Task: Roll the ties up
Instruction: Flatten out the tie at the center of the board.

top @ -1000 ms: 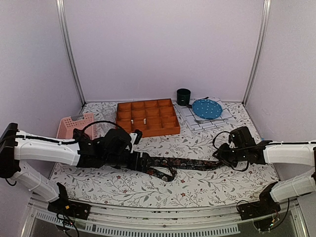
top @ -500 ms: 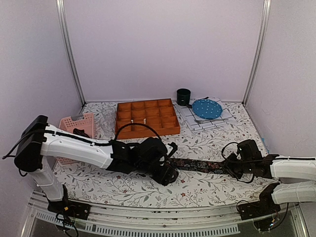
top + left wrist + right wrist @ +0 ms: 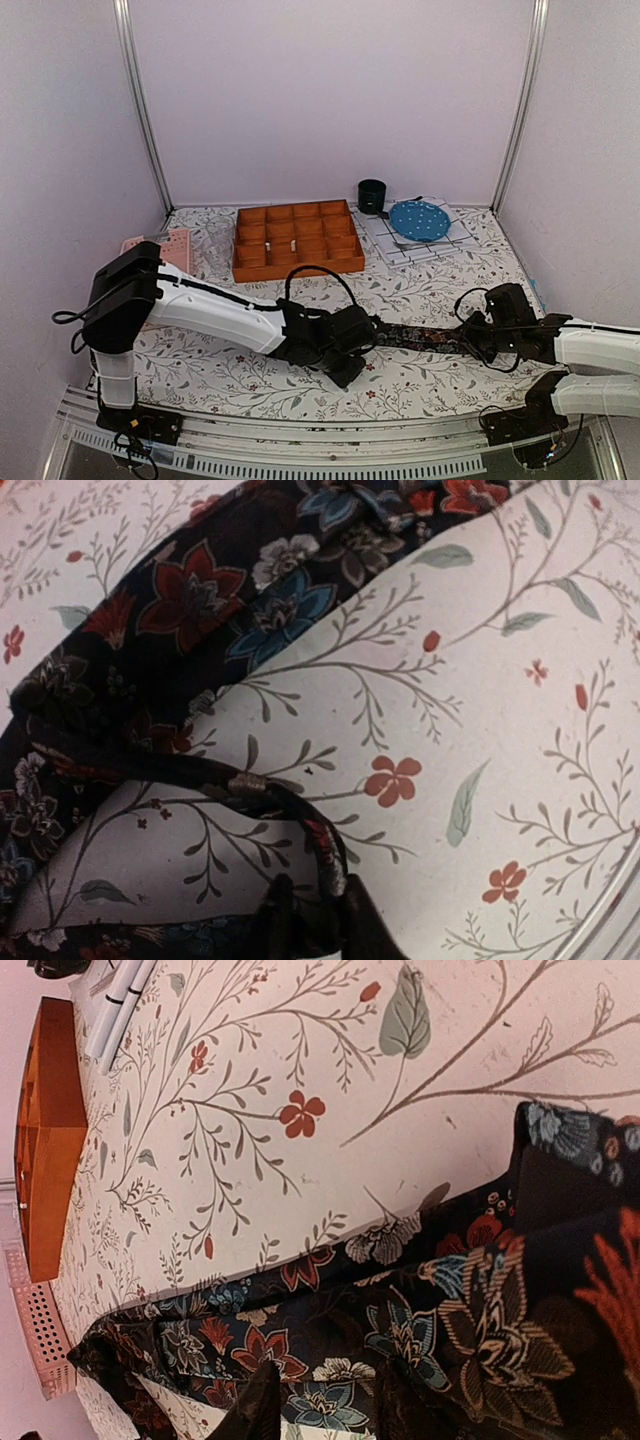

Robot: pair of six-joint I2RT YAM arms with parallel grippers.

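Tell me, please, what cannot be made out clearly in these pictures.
1. Left end of the tie: in the top view it is hidden under the left gripper, so it is unclear whether it is rolled.
2. Left gripper's grasp: in the left wrist view its fingers are cut off by the bottom edge.
3. Right gripper contact with the tie: in the right wrist view the tips are over it, but it is unclear whether they touch it.
4. Small pale bits in the orange tray: in the top view they are too small to name.

1. A robot lab cell: plain lilac walls [image 3: 330,100] and metal posts [image 3: 140,110] box in one bench [image 3: 430,378].
2. Two white arms [image 3: 215,310] are bolted side by side to a rail [image 3: 320,432] at the bench's near edge.
3. The bench wears a floral cloth [image 3: 200,370] and carries unrelated things: an orange tray [image 3: 297,240], a pink basket [image 3: 177,244], a dark cup [image 3: 372,196], a blue plate [image 3: 418,220].
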